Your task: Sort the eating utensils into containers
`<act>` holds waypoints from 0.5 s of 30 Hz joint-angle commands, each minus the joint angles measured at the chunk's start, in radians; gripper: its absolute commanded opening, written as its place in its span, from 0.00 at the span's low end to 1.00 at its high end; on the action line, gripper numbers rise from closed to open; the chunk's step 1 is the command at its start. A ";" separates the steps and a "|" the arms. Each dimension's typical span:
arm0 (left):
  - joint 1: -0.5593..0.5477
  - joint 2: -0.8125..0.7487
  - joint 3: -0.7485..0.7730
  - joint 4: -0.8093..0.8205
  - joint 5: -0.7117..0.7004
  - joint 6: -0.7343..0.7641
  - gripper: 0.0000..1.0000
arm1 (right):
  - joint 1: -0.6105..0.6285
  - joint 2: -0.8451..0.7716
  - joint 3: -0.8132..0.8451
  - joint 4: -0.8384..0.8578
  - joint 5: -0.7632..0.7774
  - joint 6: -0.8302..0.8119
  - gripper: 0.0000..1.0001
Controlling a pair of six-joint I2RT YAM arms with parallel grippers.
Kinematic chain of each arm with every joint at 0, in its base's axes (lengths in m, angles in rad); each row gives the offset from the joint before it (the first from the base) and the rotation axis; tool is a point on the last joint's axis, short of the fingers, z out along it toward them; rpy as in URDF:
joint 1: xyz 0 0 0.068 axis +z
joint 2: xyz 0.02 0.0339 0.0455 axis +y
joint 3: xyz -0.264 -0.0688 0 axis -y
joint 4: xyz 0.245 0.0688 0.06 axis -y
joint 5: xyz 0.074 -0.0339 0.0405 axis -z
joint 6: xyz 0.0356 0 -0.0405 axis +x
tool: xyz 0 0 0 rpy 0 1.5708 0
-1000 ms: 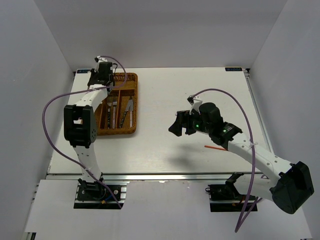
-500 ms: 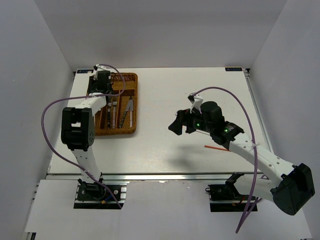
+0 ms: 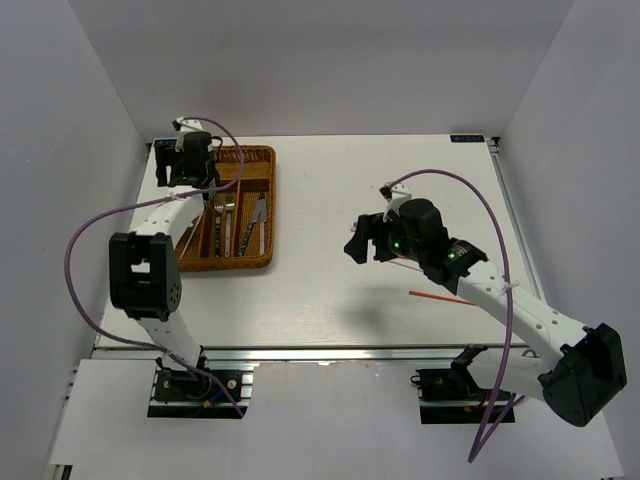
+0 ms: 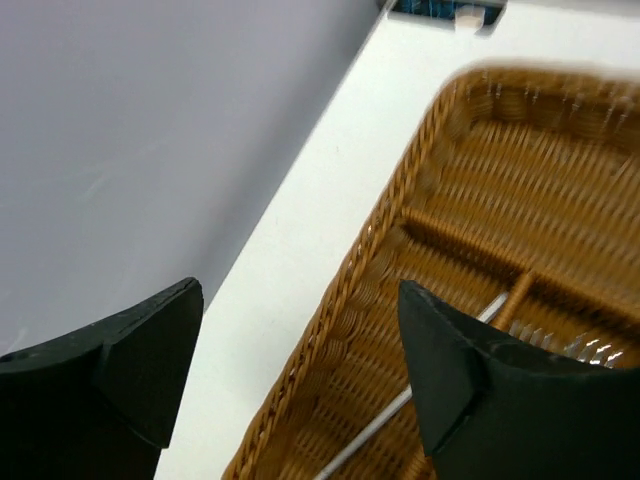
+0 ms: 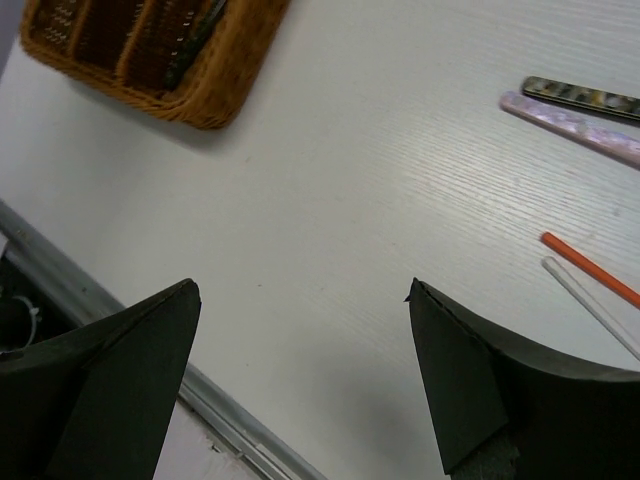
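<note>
Left gripper (image 4: pixel 298 320), jaws apart and empty, hangs over the far-left rim of the wicker tray (image 4: pixel 380 250) (it has shifted leftward); right gripper (image 5: pixel 300 300), likewise spread, hovers over the table (image 5: pixel 380 200).

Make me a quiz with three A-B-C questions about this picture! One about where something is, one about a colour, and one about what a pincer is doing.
1. Where on the table is the wicker tray? A) left side B) right side C) middle
2. What colour is the bright chopstick beside the pale chopstick? A) blue B) red C) green
3. What is the right pincer doing? A) squeezing a fork B) squeezing a spoon C) open, holding nothing
Answers: 1A, it lies on the left in the top view; 2B, the right wrist view shows it red; 3C, it is spread wide with nothing between.
</note>
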 commanded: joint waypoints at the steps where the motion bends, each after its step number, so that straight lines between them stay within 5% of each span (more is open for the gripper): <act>1: 0.003 -0.153 0.022 -0.047 0.001 -0.071 0.90 | -0.018 0.044 0.079 -0.064 0.144 -0.007 0.89; 3: 0.003 -0.195 0.092 -0.122 0.004 -0.141 0.98 | -0.025 0.085 0.103 -0.126 0.244 0.013 0.89; 8: 0.003 -0.249 0.278 -0.571 0.097 -0.397 0.98 | -0.058 0.125 0.139 -0.212 0.459 0.137 0.85; 11: 0.003 -0.382 0.144 -0.629 0.245 -0.444 0.98 | -0.064 0.133 0.143 -0.292 0.712 0.279 0.69; 15: 0.003 -0.607 -0.153 -0.548 0.352 -0.479 0.98 | -0.073 0.136 0.123 -0.337 0.719 0.302 0.69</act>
